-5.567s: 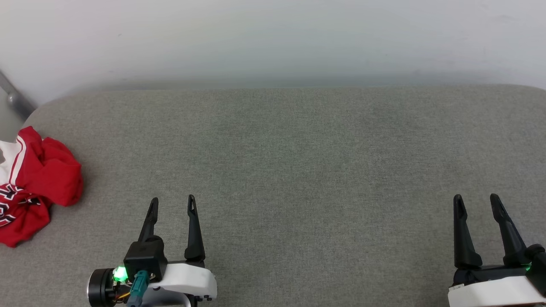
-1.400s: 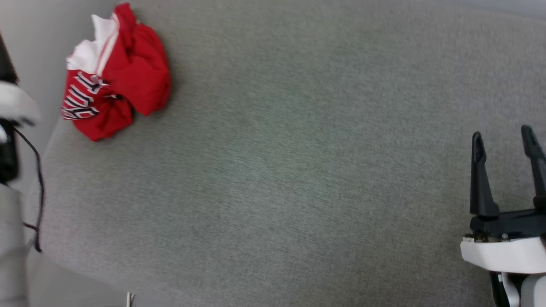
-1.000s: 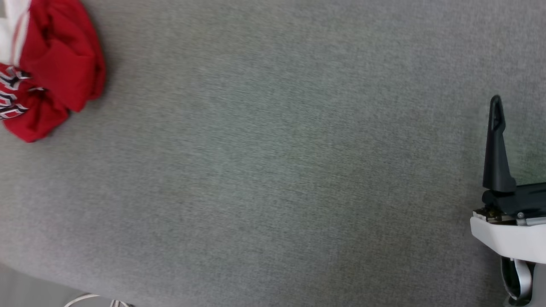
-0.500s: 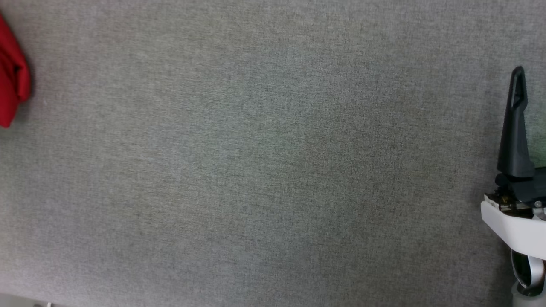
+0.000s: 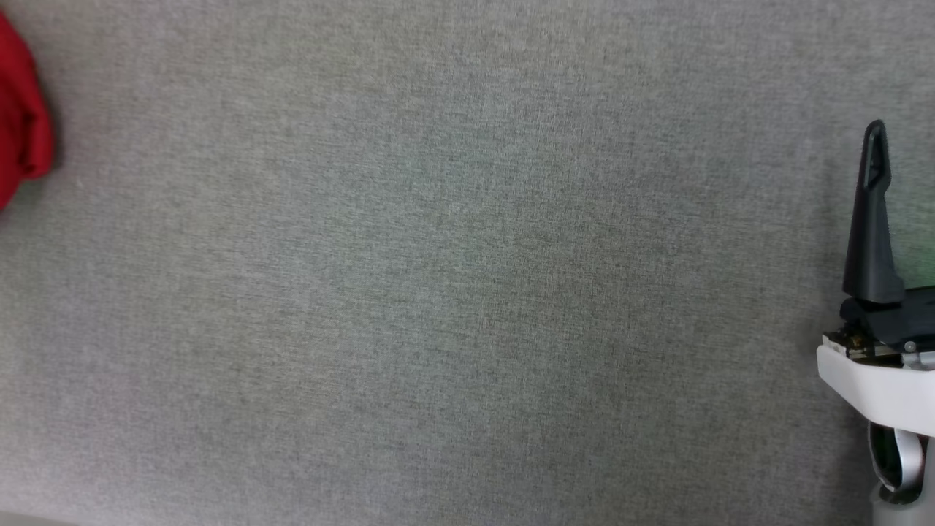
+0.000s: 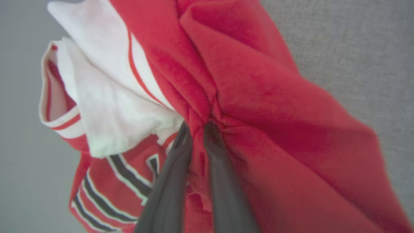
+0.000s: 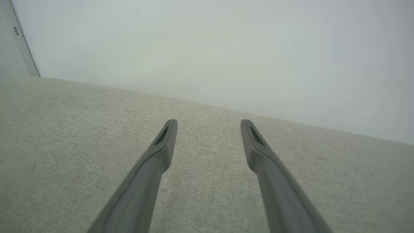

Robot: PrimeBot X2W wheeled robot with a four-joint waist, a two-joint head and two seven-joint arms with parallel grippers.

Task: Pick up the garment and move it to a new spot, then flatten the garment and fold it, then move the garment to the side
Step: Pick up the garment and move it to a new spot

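The garment (image 6: pixel 258 97), a crumpled red shirt with a white sleeve and black white-edged lettering, lies on the grey cloth surface (image 6: pixel 355 48). In the left wrist view my left gripper (image 6: pixel 197 124) is shut on a red fold at the heap's middle, the cloth bunched between the two fingers. In the head view a sliver of the garment (image 5: pixel 18 139) shows at the left edge. My right gripper (image 7: pixel 208 124) hovers open and empty over bare surface. One of its fingers (image 5: pixel 871 219) shows at the head view's right edge.
The grey padded surface (image 5: pixel 438 292) stretches wide between the garment and the right gripper. A pale wall (image 7: pixel 207 48) runs behind its far edge, with a metal rail (image 7: pixel 19 38) at the far left corner.
The head camera has swung, so the garment has slid to the picture's left edge. My left gripper, earlier open at the front of the surface, is now at the garment.
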